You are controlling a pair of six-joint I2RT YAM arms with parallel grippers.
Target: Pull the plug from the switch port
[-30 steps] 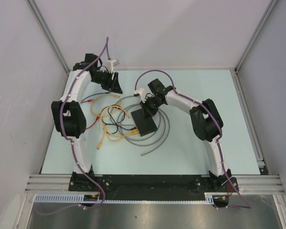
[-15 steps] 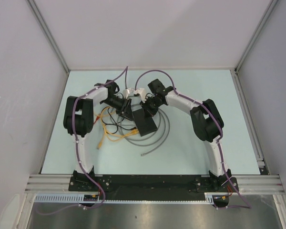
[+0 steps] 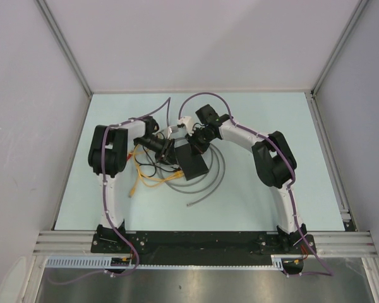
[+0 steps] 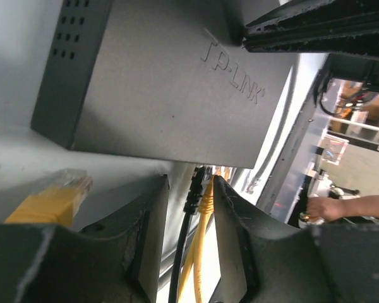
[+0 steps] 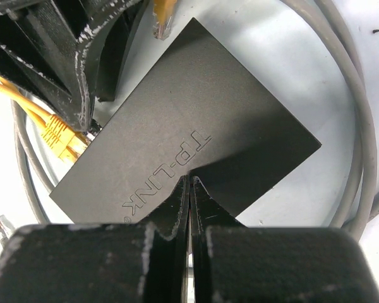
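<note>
The black switch [image 3: 193,163] lies flat mid-table, its top marked TP-LINK [image 4: 164,82]. My right gripper [image 5: 190,183] is shut, and its tips rest on the switch [image 5: 189,120] top. My left gripper [image 3: 169,151] sits at the switch's left edge, jaws apart [image 4: 189,183]. Between its fingers [image 4: 148,233] run a black plug [image 4: 194,186] and a yellow plug [image 4: 208,197], both reaching into the switch's port edge. The yellow plug [image 5: 60,136] touches one finger; the other finger stands off the black one.
Yellow, black and grey cables [image 3: 153,169] tangle left of and under the switch. A loose yellow plug [image 4: 57,196] lies beside the left finger, and another [image 5: 163,16] lies well off to the switch's front left. A grey cable [image 5: 360,126] loops around the right.
My left arm has swung from the back left down to the switch's left edge, and its jaws have narrowed around the plugs. The right gripper has stayed put on the switch.
</note>
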